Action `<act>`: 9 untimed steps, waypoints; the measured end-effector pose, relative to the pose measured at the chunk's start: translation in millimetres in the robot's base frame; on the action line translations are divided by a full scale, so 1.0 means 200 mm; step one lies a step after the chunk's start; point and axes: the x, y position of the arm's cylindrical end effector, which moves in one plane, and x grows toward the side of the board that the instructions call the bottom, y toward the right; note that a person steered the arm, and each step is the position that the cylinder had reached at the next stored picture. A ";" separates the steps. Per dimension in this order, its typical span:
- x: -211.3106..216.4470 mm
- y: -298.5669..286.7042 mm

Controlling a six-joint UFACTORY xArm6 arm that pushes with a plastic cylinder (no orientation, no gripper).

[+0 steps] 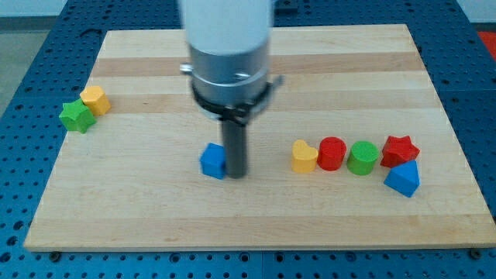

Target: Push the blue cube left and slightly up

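Blue cube (212,161) on wooden board (155,217), blue pegboard (23,46) around; my tip (237,175) seemingly touching.

arm (227,46) blurred, cropped by view's top

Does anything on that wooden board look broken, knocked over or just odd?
Nothing stands out. The small blue cube sits flat with my tip at its right side. The other coloured blocks rest in tidy groups, and the pale wooden board shows no damage.
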 end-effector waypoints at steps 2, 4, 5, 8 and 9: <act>0.08 -0.12; -0.07 -0.42; -0.32 -0.44; -0.42 -0.55; -0.28 -0.51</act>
